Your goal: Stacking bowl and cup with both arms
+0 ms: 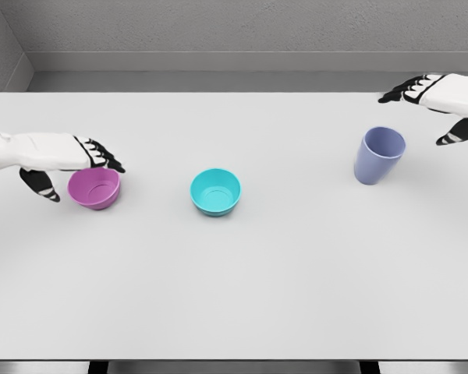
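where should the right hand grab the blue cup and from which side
Probably around the side wall of the blue cup, approached from its right, where the right hand is open with fingers spread. The cup stands upright, mouth up, with clear table around it, and its tall tapered wall suits a wrap grasp.

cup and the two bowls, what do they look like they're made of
Cup: probably plastic, matte periwinkle, with even colour and no glare. Purple bowl and teal bowl: likely the same plastic, smooth, thin-rimmed, with only soft shading inside. This is a simulator render, so the material is a guess.
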Available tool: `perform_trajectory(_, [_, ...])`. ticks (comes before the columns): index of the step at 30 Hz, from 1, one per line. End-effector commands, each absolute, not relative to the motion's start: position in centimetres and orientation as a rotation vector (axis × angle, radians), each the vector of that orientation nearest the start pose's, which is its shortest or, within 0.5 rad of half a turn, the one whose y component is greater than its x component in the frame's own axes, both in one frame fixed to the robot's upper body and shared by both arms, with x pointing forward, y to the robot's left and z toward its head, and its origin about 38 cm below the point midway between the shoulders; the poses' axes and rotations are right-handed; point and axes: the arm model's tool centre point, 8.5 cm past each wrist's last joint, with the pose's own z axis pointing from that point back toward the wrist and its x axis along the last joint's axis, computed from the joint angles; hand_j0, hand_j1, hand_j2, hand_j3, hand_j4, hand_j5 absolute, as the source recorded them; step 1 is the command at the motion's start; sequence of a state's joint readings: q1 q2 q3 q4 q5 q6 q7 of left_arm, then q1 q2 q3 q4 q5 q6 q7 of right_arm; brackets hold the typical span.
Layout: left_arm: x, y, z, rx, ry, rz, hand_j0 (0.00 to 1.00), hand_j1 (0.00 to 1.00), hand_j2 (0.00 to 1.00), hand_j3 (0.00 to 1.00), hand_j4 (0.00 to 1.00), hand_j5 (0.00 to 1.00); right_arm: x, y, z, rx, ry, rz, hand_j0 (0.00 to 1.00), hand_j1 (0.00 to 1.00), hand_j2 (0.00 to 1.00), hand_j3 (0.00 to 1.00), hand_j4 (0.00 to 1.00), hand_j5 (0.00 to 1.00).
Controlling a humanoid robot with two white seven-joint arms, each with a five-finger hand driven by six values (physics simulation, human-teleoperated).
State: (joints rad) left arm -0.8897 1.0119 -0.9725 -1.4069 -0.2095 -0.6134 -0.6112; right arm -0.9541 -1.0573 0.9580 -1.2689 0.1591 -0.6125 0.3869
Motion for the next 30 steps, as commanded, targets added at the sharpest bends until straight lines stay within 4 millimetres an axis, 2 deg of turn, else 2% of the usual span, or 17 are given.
perform_trajectory(1, [43.0,34.5,22.4,0.278,-1.124,-2.211,1.00,1.00,1.00,1.00,1.00,1.00,45.0,-39.8,26.3,-0.421,-1.305,1.912,1.00,1.00,1.00,1.00,1.00,1.00])
perform_trajectory(3, [43.1,34.3,22.3,0.274,-1.126,-2.212,1.00,1.00,1.00,1.00,1.00,1.00,44.8,-39.8,26.2,-0.349,-1.272,1.914,1.00,1.00,1.00,1.00,1.00,1.00])
perform_trajectory(10, [43.7,34.0,21.5,0.265,-1.121,-2.201,1.00,1.00,1.00,1.00,1.00,1.00,45.1,-39.8,26.7,-0.334,-1.294,1.887,1.00,1.00,1.00,1.00,1.00,1.00])
perform_trajectory(17, [43.8,34.0,21.0,0.257,-1.115,-2.193,1.00,1.00,1.00,1.00,1.00,1.00,45.7,-37.8,26.5,-0.274,-1.366,1.860,1.00,1.00,1.00,1.00,1.00,1.00])
perform_trajectory(22, [44.1,34.2,20.6,0.264,-1.100,-2.190,1.00,1.00,1.00,1.00,1.00,1.00,46.0,-37.7,26.4,-0.259,-1.383,1.833,1.00,1.00,1.00,1.00,1.00,1.00])
perform_trajectory(30, [44.6,33.8,19.9,0.256,-1.097,-2.182,1.00,1.00,1.00,1.00,1.00,1.00,46.8,-35.9,24.7,-0.196,-1.390,1.823,1.00,1.00,1.00,1.00,1.00,1.00])
